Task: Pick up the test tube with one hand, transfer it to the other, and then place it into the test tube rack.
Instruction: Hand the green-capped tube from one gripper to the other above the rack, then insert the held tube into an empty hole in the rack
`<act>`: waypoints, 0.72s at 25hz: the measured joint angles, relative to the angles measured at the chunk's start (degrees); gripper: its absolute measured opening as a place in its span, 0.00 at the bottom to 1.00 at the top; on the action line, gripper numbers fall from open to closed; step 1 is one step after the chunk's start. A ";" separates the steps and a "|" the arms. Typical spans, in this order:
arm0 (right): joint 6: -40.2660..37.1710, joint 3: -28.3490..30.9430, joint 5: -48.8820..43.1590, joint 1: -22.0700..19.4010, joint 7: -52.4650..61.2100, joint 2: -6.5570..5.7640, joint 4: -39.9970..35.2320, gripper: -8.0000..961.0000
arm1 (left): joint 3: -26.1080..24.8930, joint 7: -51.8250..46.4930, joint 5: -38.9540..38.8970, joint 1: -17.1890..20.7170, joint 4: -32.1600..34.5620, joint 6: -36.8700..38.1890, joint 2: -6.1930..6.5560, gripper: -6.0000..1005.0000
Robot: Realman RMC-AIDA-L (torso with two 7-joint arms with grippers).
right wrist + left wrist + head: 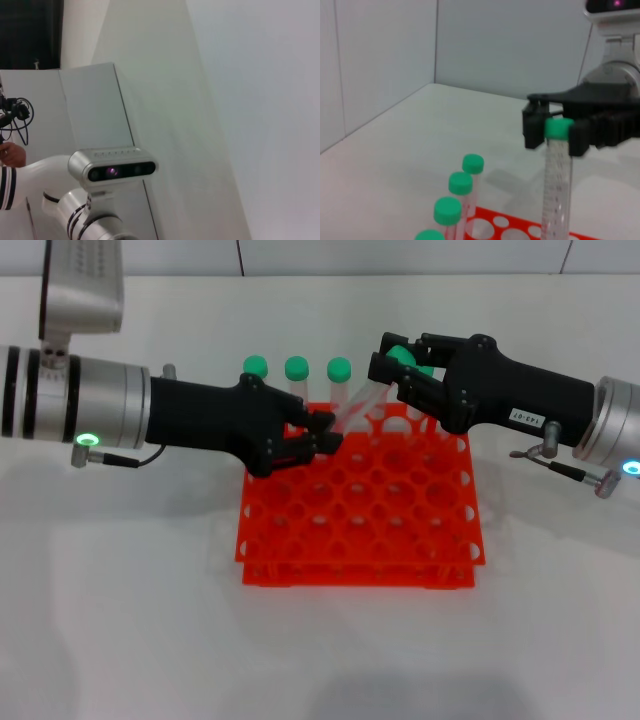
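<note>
On the white table [120, 620], the orange test tube rack [360, 525] sits at centre, a two-tier square grid of round holes. Three green-capped tubes [297, 369] stand upright in its far row; the left wrist view shows a fourth cap in the same line.

Above the rack's far edge, both arms meet. The left gripper [322, 435], unlabelled, on the silver wrist with a green light, reaches in from the left. Its fingers are drawn close together at the lower end of the test tube [352, 410]; whether they press it cannot be determined.

The right gripper [395, 370], bearing a white label, reaches in from the right on the wrist with a blue light. In the left wrist view its fingers are closed on the tube's green cap from either side.

The test tube spans the gap between the two grippers, cap toward the right one, clear of the rack holes.
</note>
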 joint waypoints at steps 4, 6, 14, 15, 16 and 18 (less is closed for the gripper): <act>0.00 0.02 -0.06 0.09 0.00 0.01 -0.26 0.28 | 0.04 -3.58 -0.01 0.13 1.91 0.15 -0.57 0.23; 0.01 0.04 -0.07 0.17 0.00 0.00 -0.37 0.28 | 0.15 -4.90 0.26 0.19 2.58 0.15 -1.08 0.23; 0.14 -0.03 -0.07 0.36 0.00 0.00 -0.40 0.27 | 3.15 -13.74 0.48 0.23 7.28 0.39 -1.26 0.53; 0.15 -0.03 -0.07 0.32 0.00 0.01 -0.40 0.27 | 4.24 -15.59 0.50 0.59 9.29 0.47 -1.35 0.58; 0.16 -0.03 -0.07 0.18 0.00 0.00 -0.40 0.27 | 5.15 -17.00 0.51 0.95 11.02 0.57 -1.44 0.64; 0.18 -0.03 -0.12 -0.02 0.01 -0.10 -0.40 0.27 | 7.04 -20.60 0.52 2.27 15.77 0.90 -1.63 0.72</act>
